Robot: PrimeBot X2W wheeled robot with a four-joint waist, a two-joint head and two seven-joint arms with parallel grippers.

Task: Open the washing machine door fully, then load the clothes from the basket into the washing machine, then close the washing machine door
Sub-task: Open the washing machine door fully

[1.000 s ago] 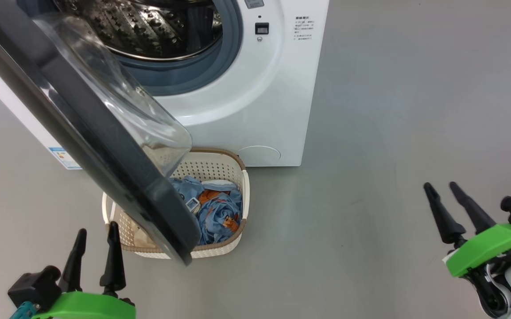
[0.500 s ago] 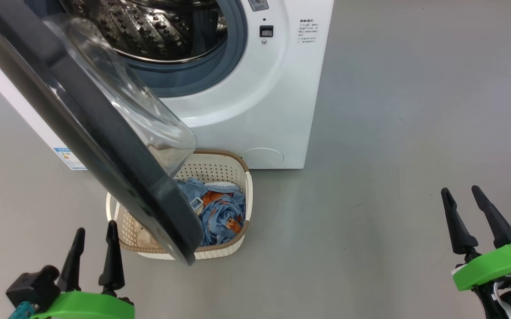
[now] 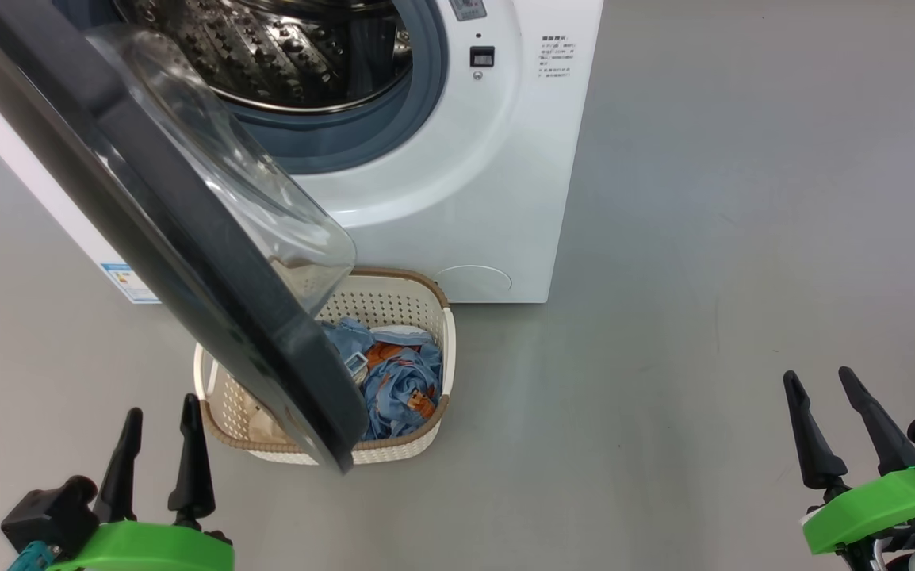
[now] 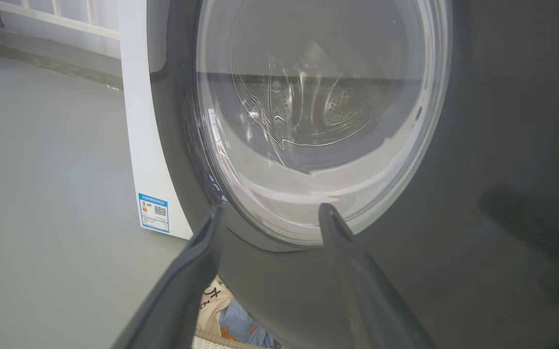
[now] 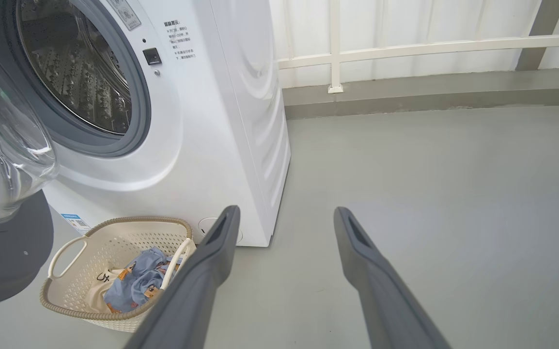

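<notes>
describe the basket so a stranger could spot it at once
Find the big white washing machine with its black-rimmed door open. On the grey floor right in front of it sits the basket. Its cream perforated walls, brown rim and light blue clothes set it apart.

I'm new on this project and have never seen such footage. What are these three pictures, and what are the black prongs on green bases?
The prongs are the fingers of a robot's two grippers. One picture looks down from its head: the left gripper and the right gripper are both open, holding nothing. The other two come from wrist cameras looking along each gripper's fingers. Ahead stands the washing machine, its door swung open and partly hiding the basket, which sits on the floor and holds the clothes.
</notes>
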